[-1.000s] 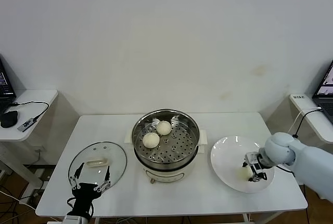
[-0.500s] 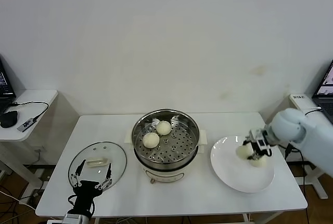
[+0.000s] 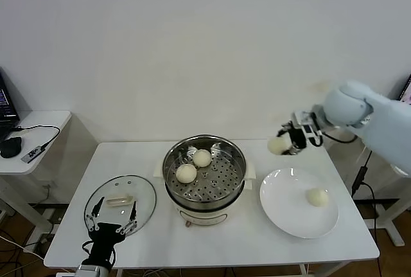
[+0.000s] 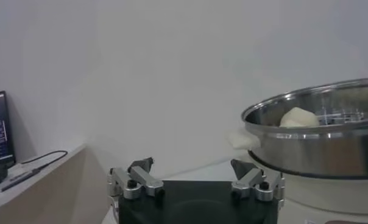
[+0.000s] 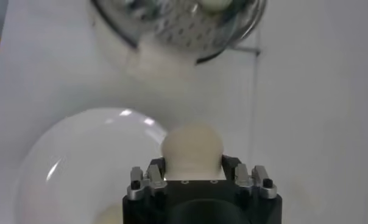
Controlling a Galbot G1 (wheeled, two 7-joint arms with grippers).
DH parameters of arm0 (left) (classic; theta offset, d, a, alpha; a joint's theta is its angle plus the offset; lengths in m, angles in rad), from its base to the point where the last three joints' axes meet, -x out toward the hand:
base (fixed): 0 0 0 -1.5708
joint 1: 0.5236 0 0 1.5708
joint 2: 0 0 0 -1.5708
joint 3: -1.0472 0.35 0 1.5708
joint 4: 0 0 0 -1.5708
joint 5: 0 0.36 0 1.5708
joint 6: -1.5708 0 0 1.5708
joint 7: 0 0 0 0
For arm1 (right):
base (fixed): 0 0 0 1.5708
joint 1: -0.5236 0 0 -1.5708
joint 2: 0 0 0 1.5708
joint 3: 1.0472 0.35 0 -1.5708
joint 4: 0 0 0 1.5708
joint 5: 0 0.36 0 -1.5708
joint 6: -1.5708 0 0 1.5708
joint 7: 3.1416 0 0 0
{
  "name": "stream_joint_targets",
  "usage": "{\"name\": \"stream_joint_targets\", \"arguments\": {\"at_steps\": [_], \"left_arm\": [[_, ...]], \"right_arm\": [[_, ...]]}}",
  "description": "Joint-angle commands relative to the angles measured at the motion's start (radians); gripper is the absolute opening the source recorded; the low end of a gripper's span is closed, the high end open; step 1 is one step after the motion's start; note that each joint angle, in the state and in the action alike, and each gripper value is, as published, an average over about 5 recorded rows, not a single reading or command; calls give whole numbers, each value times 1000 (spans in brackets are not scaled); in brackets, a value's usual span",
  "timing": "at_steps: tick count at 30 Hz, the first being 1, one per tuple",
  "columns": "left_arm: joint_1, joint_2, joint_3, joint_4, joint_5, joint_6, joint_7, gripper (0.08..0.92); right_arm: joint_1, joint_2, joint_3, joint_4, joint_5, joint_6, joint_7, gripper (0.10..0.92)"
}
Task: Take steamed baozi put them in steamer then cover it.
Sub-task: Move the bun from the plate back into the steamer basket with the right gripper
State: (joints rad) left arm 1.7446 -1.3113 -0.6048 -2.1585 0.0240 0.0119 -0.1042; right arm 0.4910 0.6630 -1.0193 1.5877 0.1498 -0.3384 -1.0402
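Note:
My right gripper (image 3: 287,143) is shut on a cream-white baozi (image 3: 278,145) and holds it in the air above the table, between the steamer (image 3: 204,169) and the white plate (image 3: 282,203). The right wrist view shows the baozi (image 5: 192,148) clamped between the jaws, with the steamer (image 5: 178,24) ahead. Two baozi (image 3: 187,173) (image 3: 202,157) lie on the perforated tray at the steamer's left. One baozi (image 3: 316,196) stays on the plate. The glass cover (image 3: 121,201) lies flat on the table at the left. My left gripper (image 3: 112,229) is open, parked just in front of the cover.
A side table (image 3: 38,129) with cables stands at the far left, another (image 3: 384,137) at the far right. The left wrist view shows the steamer's steel rim (image 4: 312,131) close by with a baozi (image 4: 298,117) inside.
My right gripper has lifted one baozi off the plate and carried it up and left toward the steamer. One baozi remains on the plate. The left arm has not moved.

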Motion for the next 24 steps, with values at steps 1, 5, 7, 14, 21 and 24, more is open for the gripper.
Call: {"name": "stream_joint_targets", "arguments": {"at_steps": [1,5,7,14,21,24], "left_arm": [[2,3,-11,1,-1,-1,0,823],[5,6,-21,-6,-4,0,1,823],[4,4,-26,-10,-5,0,1,823],[6,-5,-34,-15,-7,-1,0,823],[7,-11,-49,-11,-16,-4,-1,823],[6,-14,-49,-13,-16,-5,-1,823]], "right_arm": [[113,204,-126,27,129,17,92,585],[88,249,-178,35,126,80,123,585],[77,269,-206,31,111,127,134,585],[37,322,-284,20,-48,321,161,585],[9,370,-308,16,-146,419,167,588],[11,395,-314,-1,-195,458,164,593]]}}
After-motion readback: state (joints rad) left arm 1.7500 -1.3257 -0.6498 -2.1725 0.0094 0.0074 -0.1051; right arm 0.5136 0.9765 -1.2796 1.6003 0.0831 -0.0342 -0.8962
